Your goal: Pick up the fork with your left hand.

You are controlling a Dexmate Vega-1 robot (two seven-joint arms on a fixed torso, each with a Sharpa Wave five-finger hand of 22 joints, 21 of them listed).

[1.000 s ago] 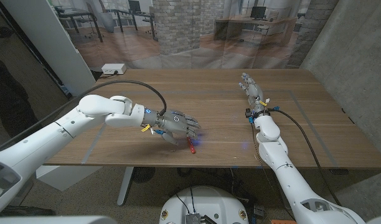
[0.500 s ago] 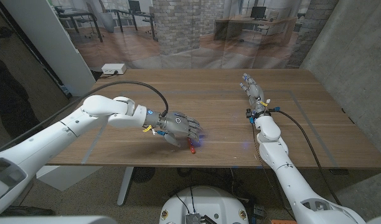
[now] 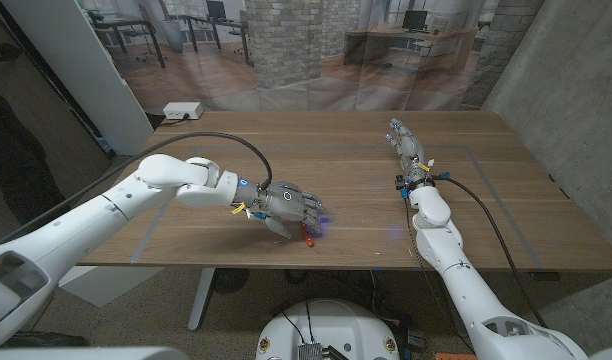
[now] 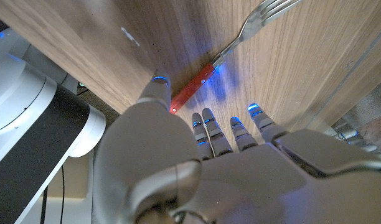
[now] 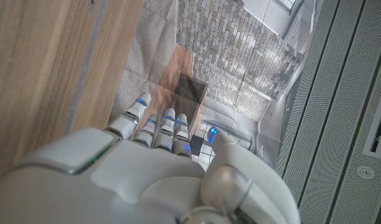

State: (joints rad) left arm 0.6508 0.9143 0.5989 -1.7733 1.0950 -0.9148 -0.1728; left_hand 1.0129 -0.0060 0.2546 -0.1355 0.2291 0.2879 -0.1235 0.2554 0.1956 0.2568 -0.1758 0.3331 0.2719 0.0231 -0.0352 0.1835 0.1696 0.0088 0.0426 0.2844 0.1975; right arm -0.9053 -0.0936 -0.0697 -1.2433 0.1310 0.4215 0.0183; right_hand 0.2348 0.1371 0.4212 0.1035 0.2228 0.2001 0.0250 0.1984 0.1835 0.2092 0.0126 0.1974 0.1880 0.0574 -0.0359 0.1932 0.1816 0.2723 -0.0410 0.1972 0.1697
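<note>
The fork (image 4: 240, 45), steel tines on a glossy red handle, lies flat on the grained wooden table (image 3: 366, 190) near its front edge. The left hand (image 3: 287, 206) hovers right over the handle, its smooth grey fingers (image 4: 210, 127) spread and holding nothing. The right hand (image 3: 405, 140) hovers toward the table's far side, well apart from the fork, fingers straight and close together.

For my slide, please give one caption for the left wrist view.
Left hand open above the red-handled fork on the table, not yet gripping it.
</note>
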